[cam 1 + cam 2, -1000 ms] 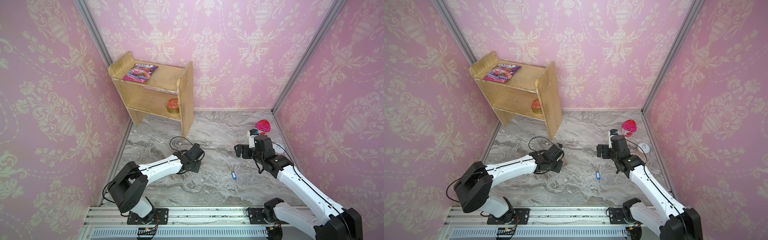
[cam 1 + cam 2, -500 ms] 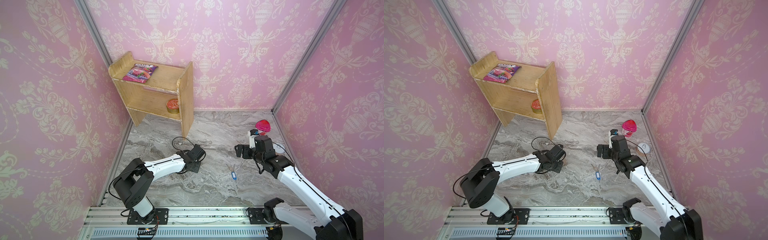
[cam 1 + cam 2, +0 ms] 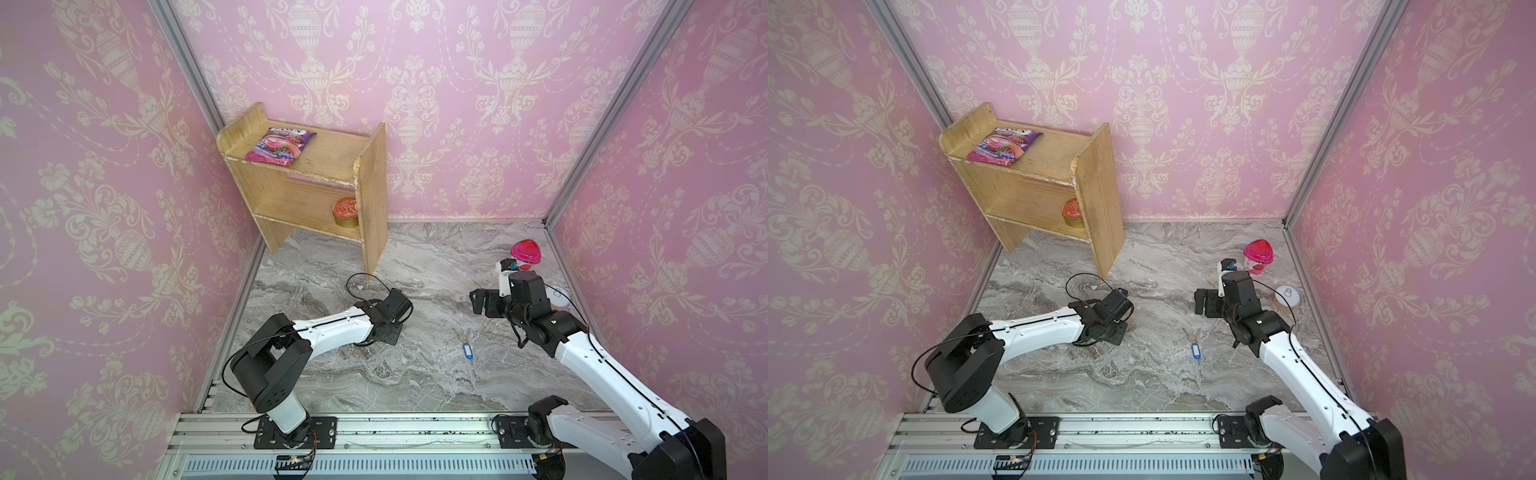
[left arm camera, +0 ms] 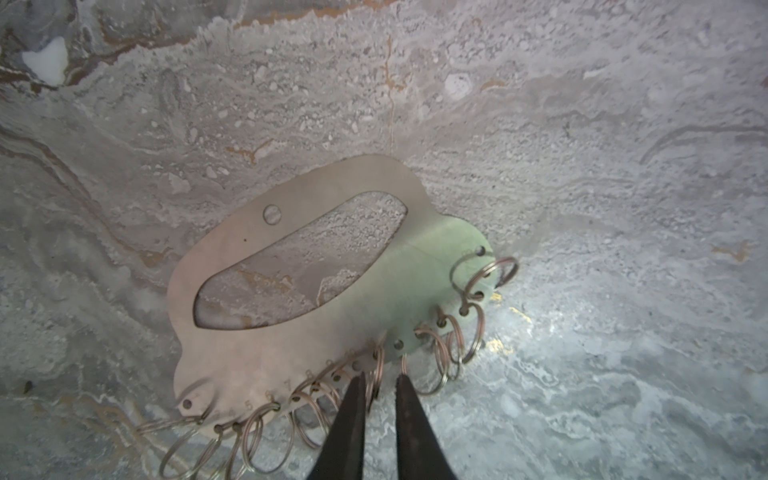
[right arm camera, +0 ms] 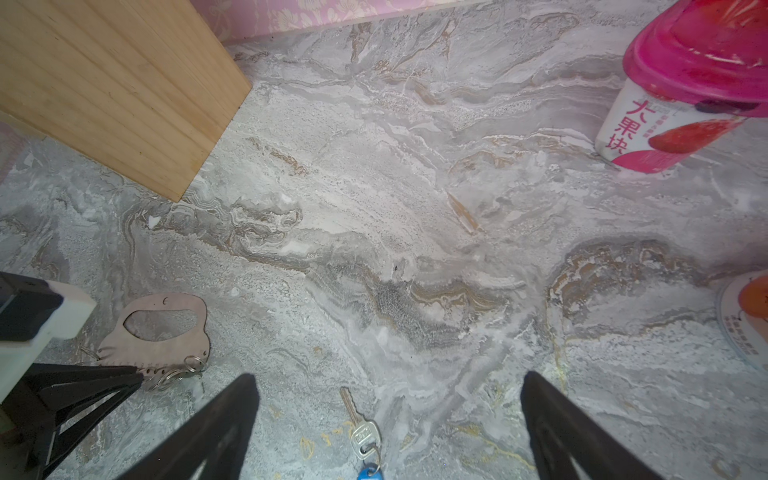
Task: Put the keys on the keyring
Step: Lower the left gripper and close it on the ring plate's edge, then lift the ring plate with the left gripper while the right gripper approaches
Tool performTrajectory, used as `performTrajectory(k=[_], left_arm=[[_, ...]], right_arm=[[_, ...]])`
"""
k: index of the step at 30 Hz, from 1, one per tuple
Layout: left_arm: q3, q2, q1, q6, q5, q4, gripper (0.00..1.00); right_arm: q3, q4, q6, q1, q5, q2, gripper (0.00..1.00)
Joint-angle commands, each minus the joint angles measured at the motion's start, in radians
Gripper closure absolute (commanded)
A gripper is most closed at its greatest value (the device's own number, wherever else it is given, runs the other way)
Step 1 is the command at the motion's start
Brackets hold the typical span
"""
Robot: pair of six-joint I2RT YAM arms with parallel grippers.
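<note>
The keyring (image 4: 257, 365), a flat grey-beige plate with a long slot and a row of small rings, lies on the marble floor. My left gripper (image 4: 380, 376) is at its ringed edge, jaws drawn close with a narrow gap. One ring (image 4: 376, 374) stands in that gap, and I cannot tell whether it is pinched. In both top views the left gripper (image 3: 390, 332) (image 3: 1115, 332) hides most of the plate. The keys (image 3: 468, 350) (image 3: 1195, 351), with a blue tag, lie free between the arms. My right gripper (image 5: 388, 376) (image 3: 478, 301) hovers wide open over the silvery key (image 5: 365, 434).
A wooden shelf (image 3: 316, 183) stands at the back left, with a snack bag (image 3: 279, 144) on top and a red tin (image 3: 346, 210) inside. A pink-lidded cup (image 3: 525, 253) and a white round lid (image 3: 1287, 296) sit by the right wall. A black cable (image 3: 365, 282) loops behind the left wrist.
The left arm's elbow has swung forward while its gripper stayed at the keyring, and its jaws have narrowed. The right arm and the keys have not moved.
</note>
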Motion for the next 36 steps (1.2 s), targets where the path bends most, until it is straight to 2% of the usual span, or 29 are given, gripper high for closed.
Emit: performTrajectory(k=[1,5,11,18,20,23,25,31,36], left_arm=[[0.026,0.015,0.002,0.024,-0.035,-0.030,0.87],[0.025,0.019,0.003,0.024,-0.032,-0.030,0.89],[0.035,0.036,0.003,0.030,-0.029,-0.039,0.86],[0.039,0.038,0.003,0.028,-0.034,-0.042,0.87],[0.039,0.042,0.003,0.029,-0.034,-0.042,0.89],[0.042,0.045,0.003,0.029,-0.038,-0.047,0.98],[0.043,0.034,0.003,0.029,-0.044,-0.054,1.00],[0.013,-0.135,-0.001,0.089,-0.042,-0.029,1.00],[0.004,-0.341,-0.018,0.308,0.069,0.004,1.00]], right_arm=[[-0.018,-0.012,0.019,0.008,0.024,-0.029,0.00],[-0.018,-0.014,0.018,0.008,0.028,-0.031,0.00],[-0.017,-0.014,0.019,0.008,0.029,-0.035,0.00],[-0.021,-0.013,0.020,0.008,0.034,-0.043,0.00],[-0.023,-0.012,0.022,0.007,0.035,-0.045,0.00],[-0.021,-0.012,0.023,0.008,0.037,-0.048,0.00],[-0.018,-0.011,0.023,0.008,0.036,-0.051,0.00],[-0.005,0.011,0.003,0.007,-0.032,-0.059,0.00],[0.002,0.063,-0.044,0.019,-0.160,-0.070,0.00]])
